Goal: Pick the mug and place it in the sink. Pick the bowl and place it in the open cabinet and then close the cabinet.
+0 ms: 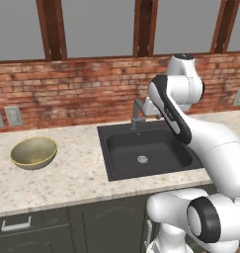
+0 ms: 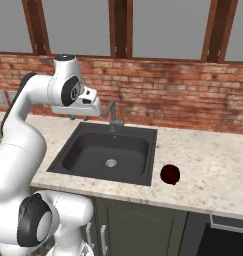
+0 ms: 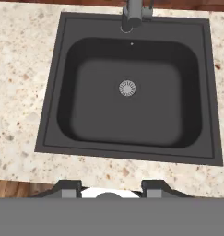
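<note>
Evidently we hover over the sink, gripper half-spread, empty (mug waits at three o'clock); next, reach it.

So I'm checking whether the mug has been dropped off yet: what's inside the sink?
Inside the sink lies just the round silver drain; the hand view shows the whole basin floor. The mug stands on the counter beside it.

The arm is built of glossy white rounded shells, thick and tubular, joined at dark charcoal joints. A black band runs along the side of its upper link, and round black caps mark the joints near the base. The hand is a flat white block; two small dark finger tips show grey inner faces
</note>
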You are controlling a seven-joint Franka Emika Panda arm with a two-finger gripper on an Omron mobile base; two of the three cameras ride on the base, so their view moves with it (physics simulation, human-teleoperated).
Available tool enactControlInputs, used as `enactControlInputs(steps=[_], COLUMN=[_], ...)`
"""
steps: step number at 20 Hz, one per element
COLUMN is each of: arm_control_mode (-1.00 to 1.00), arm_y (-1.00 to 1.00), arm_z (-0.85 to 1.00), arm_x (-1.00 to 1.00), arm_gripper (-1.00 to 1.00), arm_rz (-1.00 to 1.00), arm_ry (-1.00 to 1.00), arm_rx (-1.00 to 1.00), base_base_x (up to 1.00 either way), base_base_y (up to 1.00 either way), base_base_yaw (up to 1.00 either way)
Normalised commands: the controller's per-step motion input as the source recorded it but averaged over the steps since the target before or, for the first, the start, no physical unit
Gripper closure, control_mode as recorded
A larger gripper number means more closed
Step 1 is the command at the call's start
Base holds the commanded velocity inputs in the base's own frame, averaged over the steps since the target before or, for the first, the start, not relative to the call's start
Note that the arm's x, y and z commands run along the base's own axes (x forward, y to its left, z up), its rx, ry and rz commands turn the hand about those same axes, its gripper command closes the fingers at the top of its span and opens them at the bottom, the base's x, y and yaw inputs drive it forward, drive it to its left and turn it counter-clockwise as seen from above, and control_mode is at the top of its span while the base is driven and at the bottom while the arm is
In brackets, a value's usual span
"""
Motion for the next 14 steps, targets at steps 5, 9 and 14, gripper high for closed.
enactControlInputs(steps=[5,9,14], arm_control_mode=[-1.0,-1.0,-1.0], arm_y=[-0.09,-0.08,-0.29], arm_z=[0.0,-0.02,-0.01], arm_x=[-0.18,-0.44,-0.39], arm_gripper=[-1.0,-1.0,-1.0], arm_rz=[0.0,0.0,0.0], arm_ry=[0.0,0.0,0.03], arm_rx=[0.0,-0.01,0.0], base_base_x=[0.0,0.0,0.0], base_base_y=[0.0,0.0,0.0], base_base_yaw=[0.0,0.0,0.0])
